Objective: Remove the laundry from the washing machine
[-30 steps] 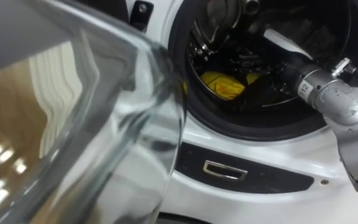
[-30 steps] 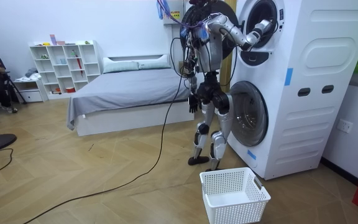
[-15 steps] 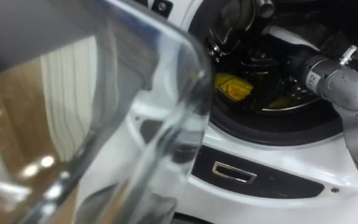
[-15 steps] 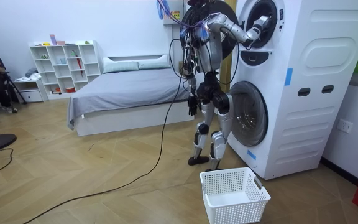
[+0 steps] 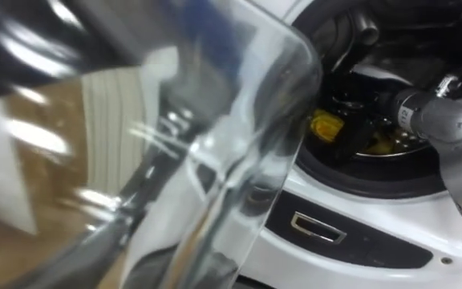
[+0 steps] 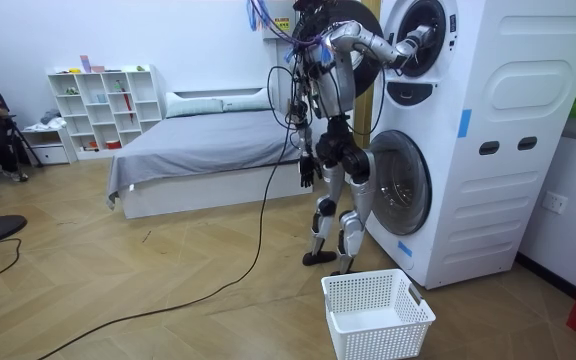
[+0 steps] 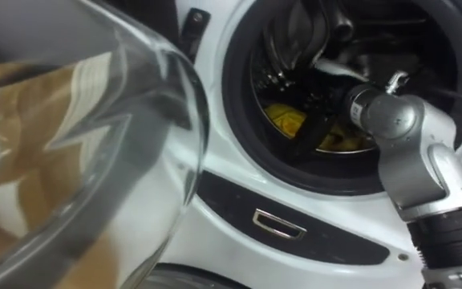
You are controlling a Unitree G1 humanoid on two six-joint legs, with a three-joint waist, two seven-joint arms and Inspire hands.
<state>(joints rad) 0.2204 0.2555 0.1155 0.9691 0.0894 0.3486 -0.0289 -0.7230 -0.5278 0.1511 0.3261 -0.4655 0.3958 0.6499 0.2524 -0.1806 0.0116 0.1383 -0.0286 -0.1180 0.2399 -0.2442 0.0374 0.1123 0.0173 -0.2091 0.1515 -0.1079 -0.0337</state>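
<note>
Fingers of the right hand (image 7: 321, 128) are lost in the dark inside the washing machine (image 6: 508, 180), so I cannot tell their grip. The yellow cloth (image 7: 285, 119) lies just to their left, low down.

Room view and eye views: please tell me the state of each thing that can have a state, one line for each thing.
Upper door: open, swung out toward the robot.
Yellow cloth: lying inside the drum, not taken out.
Right hand: inside the drum, beside the cloth.
Left hand: hanging at the robot's side.
Lower door: looks shut.
White basket: on the floor, empty.
</note>
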